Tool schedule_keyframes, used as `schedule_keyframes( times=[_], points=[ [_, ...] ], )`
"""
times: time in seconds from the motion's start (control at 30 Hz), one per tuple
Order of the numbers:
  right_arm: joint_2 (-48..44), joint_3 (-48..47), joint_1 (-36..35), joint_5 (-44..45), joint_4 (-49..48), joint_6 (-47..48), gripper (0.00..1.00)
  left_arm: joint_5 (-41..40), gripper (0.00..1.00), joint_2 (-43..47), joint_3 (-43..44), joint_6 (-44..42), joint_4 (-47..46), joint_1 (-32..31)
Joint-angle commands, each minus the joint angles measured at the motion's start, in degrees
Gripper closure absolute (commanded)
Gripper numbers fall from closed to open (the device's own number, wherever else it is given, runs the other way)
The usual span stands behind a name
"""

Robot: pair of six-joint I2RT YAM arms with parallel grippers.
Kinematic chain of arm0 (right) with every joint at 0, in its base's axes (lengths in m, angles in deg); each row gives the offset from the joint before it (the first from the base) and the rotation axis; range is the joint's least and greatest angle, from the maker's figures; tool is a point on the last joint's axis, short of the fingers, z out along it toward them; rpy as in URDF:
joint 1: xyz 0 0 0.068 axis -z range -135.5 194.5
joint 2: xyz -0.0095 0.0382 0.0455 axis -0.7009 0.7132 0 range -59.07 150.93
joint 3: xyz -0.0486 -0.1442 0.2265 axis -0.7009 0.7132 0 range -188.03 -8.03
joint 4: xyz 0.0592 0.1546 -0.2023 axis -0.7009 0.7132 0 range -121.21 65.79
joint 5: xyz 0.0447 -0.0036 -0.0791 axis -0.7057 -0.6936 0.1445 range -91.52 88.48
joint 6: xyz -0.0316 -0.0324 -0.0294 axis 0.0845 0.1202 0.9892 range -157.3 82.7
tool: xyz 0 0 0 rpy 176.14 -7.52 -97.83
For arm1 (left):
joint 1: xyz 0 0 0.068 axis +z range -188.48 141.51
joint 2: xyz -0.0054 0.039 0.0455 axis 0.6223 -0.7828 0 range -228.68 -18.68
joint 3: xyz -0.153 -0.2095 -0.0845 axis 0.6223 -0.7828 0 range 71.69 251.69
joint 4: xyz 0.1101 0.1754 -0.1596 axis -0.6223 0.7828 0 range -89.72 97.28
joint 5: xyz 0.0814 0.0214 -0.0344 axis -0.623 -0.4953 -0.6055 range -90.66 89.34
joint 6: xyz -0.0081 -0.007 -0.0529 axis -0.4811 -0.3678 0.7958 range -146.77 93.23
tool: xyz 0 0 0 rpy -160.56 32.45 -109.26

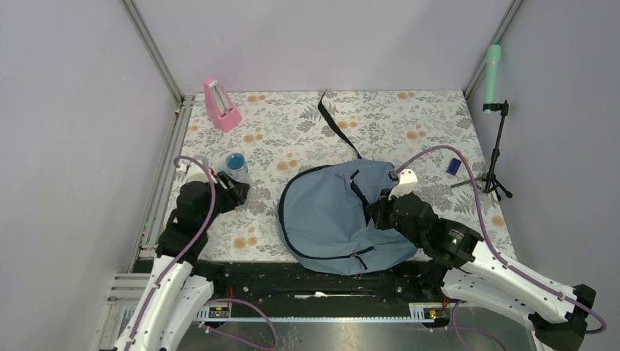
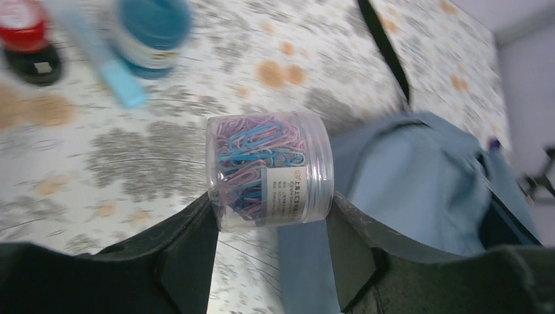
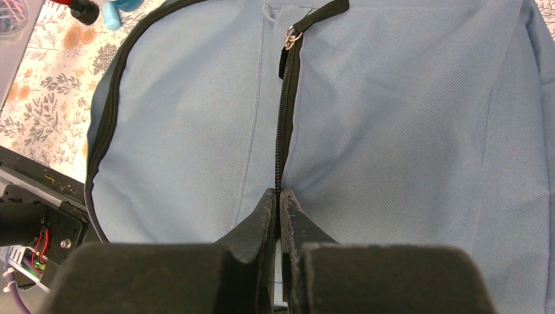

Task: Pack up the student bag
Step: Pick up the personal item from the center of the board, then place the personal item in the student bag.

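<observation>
Partly lifted off the table (image 1: pixel 292 117), the student bag (image 1: pixel 325 219) is held by the right gripper (image 3: pixel 280 199), pinched tight on its zipper (image 3: pixel 283 118), likely to open it; the left gripper (image 2: pixel 271 212) clamps a jar of paper clips (image 2: pixel 268 163) for packing.

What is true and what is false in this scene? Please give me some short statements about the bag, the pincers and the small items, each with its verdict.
1. The left pincer holds a clear jar of paper clips. True.
2. The right pincer is wide open. False: its fingers are closed on the zipper of the student bag.
3. The jar is inside the bag. False: it is outside it, in the left pincer.
4. A pink object stands near the far left corner of the table. True.
</observation>
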Motion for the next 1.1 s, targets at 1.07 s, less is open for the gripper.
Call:
schedule_keyframes(
  times=[1.07],
  points=[
    [-1.10, -5.71, -0.43, 1.69, -1.55, -1.17, 0.96, 31.03, 0.55, -54.19, 25.08, 3.32, -37.59, -43.63]
  ],
)
